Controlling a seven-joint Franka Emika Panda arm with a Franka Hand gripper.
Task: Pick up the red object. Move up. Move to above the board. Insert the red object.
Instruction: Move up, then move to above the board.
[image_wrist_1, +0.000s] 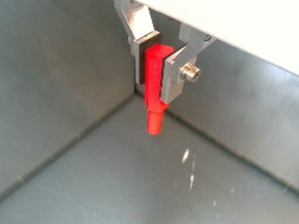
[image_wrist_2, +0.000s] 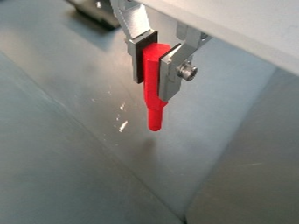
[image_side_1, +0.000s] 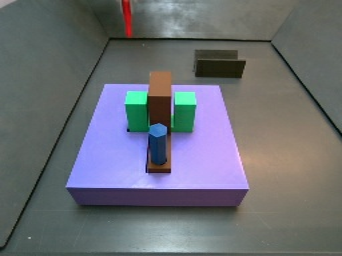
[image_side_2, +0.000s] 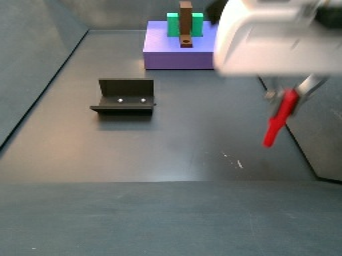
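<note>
pincer (image_side_2: 289, 92) above floor, rod (image_side_2: 277, 119) between fingers

You have a blue hexagonal peg (image_side_1: 158, 143) upright in front of two green blocks (image_side_1: 136, 110) on the purple platform (image_side_1: 201, 160); the fixture (image_side_2: 124, 97) stands apart on the grey surface (image_side_2: 147, 160)
</note>
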